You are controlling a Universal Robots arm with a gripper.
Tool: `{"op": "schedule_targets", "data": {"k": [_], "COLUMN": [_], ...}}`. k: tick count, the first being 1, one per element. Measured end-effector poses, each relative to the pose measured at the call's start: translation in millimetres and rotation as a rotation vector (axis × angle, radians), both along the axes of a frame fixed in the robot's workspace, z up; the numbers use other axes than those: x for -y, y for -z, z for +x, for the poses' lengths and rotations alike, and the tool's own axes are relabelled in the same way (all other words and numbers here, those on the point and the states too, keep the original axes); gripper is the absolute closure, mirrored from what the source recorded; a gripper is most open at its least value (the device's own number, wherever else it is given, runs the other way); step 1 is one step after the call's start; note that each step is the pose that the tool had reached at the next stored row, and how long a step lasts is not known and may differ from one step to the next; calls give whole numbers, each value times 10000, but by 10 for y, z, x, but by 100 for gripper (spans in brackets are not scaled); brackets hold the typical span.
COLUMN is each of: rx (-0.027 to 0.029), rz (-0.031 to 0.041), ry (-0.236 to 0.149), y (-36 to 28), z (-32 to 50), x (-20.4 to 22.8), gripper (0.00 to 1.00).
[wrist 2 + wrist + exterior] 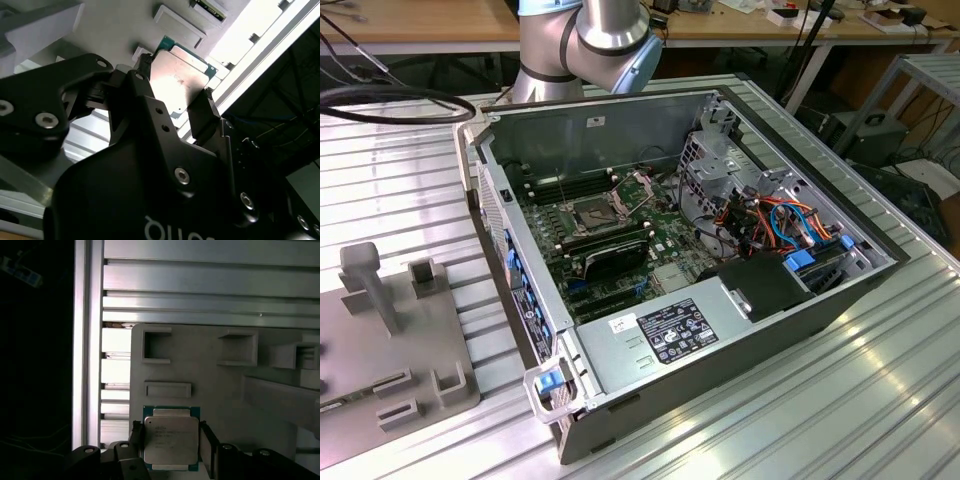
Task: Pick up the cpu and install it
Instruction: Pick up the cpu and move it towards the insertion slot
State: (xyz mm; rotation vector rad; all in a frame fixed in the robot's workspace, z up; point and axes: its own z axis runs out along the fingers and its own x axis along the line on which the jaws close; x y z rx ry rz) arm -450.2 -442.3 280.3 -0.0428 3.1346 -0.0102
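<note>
Item: cpu (pixel 171 439) clamped in the gripper (pixel 171 441), over the grey fixture plate (pixel 225 390).
Detail: In both wrist views the two black fingers (pixel 206 442) press on opposite edges of the square chip, dull metal top facing the cameras, green rim showing past the fingertips. In the second wrist view the cpu (pixel 180 82) sits flat between the pads of the gripper (pixel 176 80). The plate lies beyond the fingertips, its raised rectangular pockets (pixel 156 346) ahead of the hand; the chip is held clear of it. Ribbed aluminium table (pixel 200 280) beyond the plate. Exterior view: open computer case (pixel 720 330) with motherboard socket (pixel 592 213) uncovered, its frame raised; fixture plate (pixel 380 340) well apart, on the exterior view's left.
</note>
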Motion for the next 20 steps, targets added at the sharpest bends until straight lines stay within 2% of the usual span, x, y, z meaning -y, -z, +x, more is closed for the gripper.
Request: {"op": "schedule_targets", "data": {"k": [12,17,20], "rx": [0,1,0], "rz": [0,1,1], "ry": [0,0,0], "y": [-195,-253,-260], "z": [0,0,0], "x": [0,0,0], "gripper": [45,45,45]}}
